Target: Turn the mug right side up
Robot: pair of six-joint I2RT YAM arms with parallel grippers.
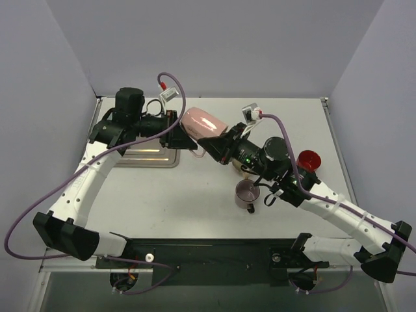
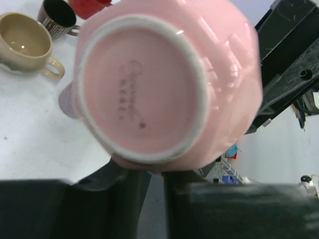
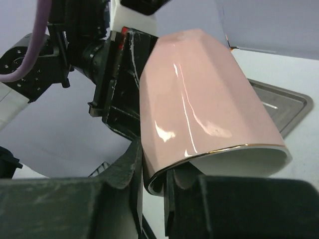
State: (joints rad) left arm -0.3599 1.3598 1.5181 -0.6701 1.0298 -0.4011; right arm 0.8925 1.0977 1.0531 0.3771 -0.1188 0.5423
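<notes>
A pink faceted mug (image 1: 203,123) hangs in the air on its side between both grippers, above the back middle of the table. In the left wrist view its flat base (image 2: 142,87) faces the camera. My left gripper (image 1: 184,138) is at the base end, its fingers nearly closed (image 2: 157,174) under the mug on a small pink part that looks like the handle. My right gripper (image 1: 218,145) is shut on the gold-edged rim (image 3: 154,175), with one finger inside the mouth and one outside. The mouth points toward the right arm.
A purple mug (image 1: 247,193) stands upright in front of the right arm. A red cup (image 1: 309,159) is at the right. A beige mug (image 2: 22,45) and a dark striped mug (image 2: 57,17) stand nearby. A metal tray (image 1: 146,157) lies under the left gripper.
</notes>
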